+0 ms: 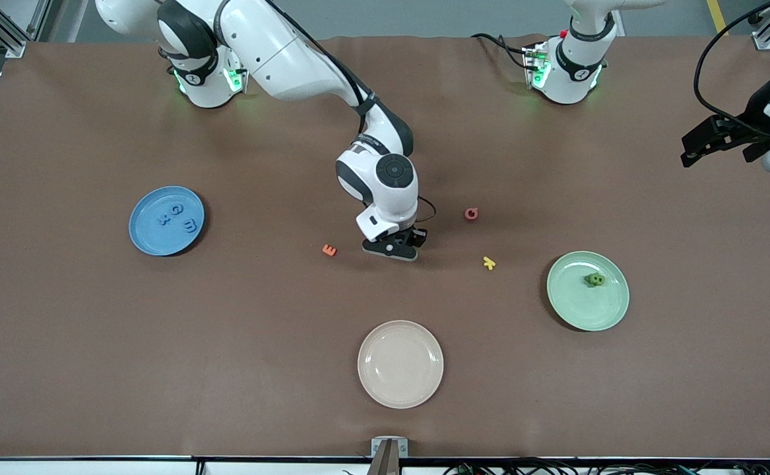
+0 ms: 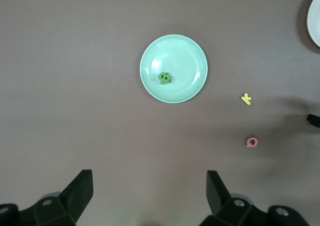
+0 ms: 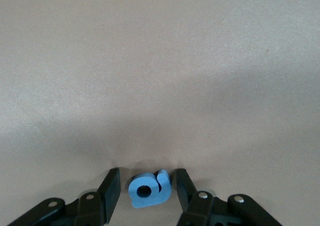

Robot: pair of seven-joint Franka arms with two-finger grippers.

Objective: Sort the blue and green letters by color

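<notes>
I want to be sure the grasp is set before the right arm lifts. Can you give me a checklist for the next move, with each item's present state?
1. Blue letter sits between the right end effector fingers: ok.
2. Fingers closed firmly on the letter: cannot tell; narrow gaps show on both sides.
3. Blue plate has room: ok, three blue letters lie on it with bare surface left.
4. Nearby orange letter is clear of the end effector: ok, apart.
5. Left end effector is out of the way: ok, open and waiting high at its end of the table, looking down on the green plate.
</notes>
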